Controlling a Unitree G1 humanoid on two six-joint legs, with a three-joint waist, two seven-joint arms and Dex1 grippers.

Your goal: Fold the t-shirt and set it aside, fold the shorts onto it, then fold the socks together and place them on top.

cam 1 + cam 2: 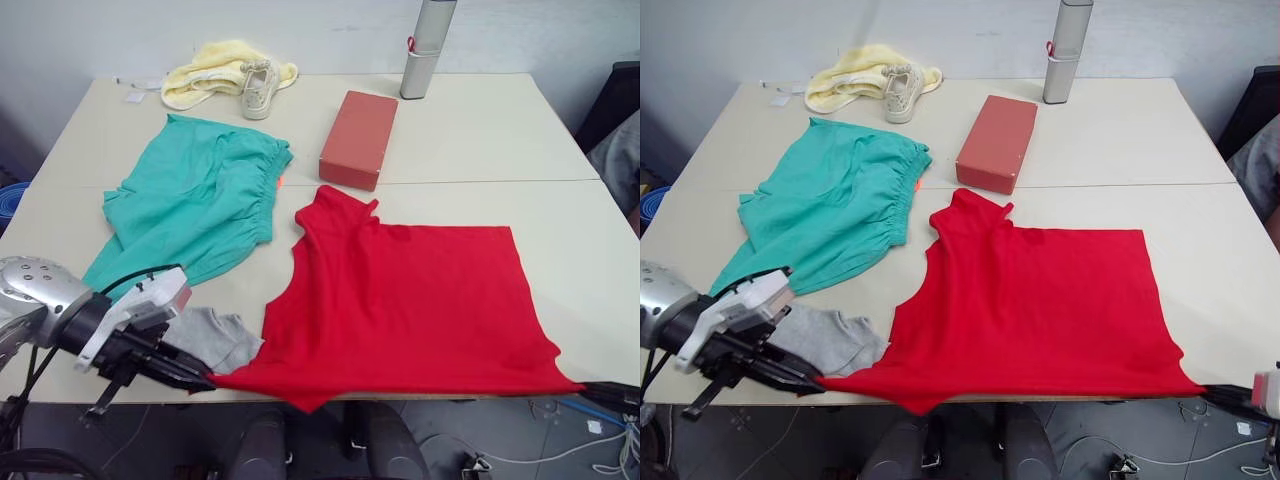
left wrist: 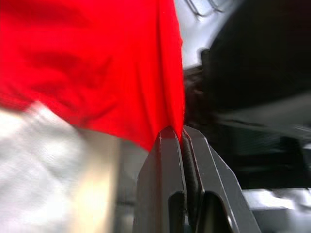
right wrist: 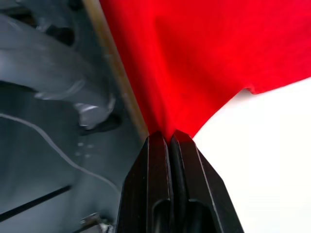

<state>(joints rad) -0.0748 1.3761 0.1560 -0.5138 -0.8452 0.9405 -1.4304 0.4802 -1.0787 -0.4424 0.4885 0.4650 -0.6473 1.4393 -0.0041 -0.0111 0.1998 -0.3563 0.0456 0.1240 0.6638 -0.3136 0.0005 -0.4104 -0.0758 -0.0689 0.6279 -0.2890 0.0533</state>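
Note:
The red t-shirt [image 1: 410,300] lies spread on the table's near half, one side along the front edge. At the near left corner of the t-shirt [image 2: 97,63] my left gripper [image 1: 198,380] is shut on the cloth. At the near right corner, my right gripper [image 3: 170,137] pinches the t-shirt [image 3: 209,58], just off the table's front edge. The teal shorts [image 1: 200,200] lie crumpled at the left. The grey socks [image 1: 215,335] rest between the shorts and the t-shirt, right beside my left gripper.
A brick-red box [image 1: 358,138] stands just behind the t-shirt's far sleeve. At the back of the table [image 1: 500,130] are a pale yellow towel [image 1: 215,68], a beige sneaker [image 1: 258,90] and a grey upright cylinder [image 1: 428,50].

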